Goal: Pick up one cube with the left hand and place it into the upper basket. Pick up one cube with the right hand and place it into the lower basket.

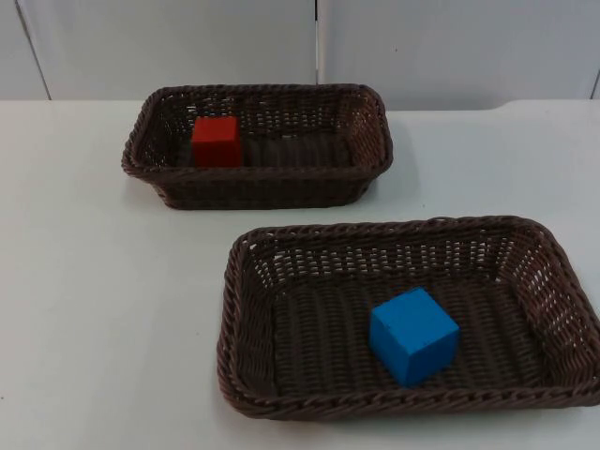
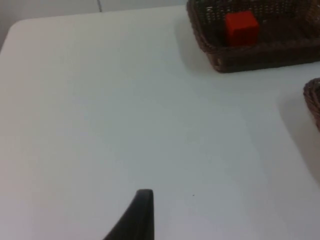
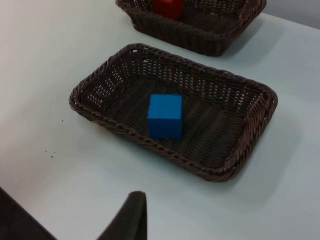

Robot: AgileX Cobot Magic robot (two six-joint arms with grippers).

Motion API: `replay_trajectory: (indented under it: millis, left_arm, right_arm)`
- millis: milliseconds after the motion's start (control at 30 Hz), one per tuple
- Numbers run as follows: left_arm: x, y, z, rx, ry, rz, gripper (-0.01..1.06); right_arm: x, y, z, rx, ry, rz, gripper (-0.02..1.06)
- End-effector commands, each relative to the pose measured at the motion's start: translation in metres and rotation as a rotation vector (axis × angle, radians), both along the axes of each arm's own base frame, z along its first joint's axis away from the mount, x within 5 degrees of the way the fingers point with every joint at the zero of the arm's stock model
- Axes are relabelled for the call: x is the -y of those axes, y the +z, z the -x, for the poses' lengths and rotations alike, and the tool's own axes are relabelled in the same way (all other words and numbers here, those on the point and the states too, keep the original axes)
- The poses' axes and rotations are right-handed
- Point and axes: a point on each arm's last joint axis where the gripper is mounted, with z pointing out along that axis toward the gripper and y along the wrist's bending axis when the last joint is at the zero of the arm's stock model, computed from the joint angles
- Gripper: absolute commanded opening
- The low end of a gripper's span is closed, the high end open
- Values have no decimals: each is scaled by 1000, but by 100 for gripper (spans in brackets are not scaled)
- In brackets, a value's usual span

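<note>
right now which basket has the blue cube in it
The lower basket, nearer the camera in the top view, holds the blue cube; the upper basket by the wall holds a red cube.

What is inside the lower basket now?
One blue cube lies on the floor of the lower basket, near its middle. The patch of weave under the cube is covered, so what is there cannot be seen.

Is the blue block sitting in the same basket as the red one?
No, the blue wooden cube lies in the nearer dark brown wicker basket, while the red wooden cube lies in the farther dark brown wicker basket.
</note>
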Motion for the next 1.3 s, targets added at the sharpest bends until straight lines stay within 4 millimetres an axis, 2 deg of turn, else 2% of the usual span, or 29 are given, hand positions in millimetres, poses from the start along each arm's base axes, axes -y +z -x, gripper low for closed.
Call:
replay_trajectory:
  millis: [0,233,900,1267]
  left_arm:
    - [0,0,-1,9,37,2,105]
    - [0,0,-1,9,89,0,105]
    - [0,0,-1,9,89,-2,105]
    - [0,0,-1,9,89,-2,105]
  right_arm:
    - [0,-1,-1,7,3,-6,105]
    - [0,-1,-1,7,3,-6,105]
    - [0,-1,-1,7,-3,-6,105]
    - [-1,-1,0,7,-130,-5,105]
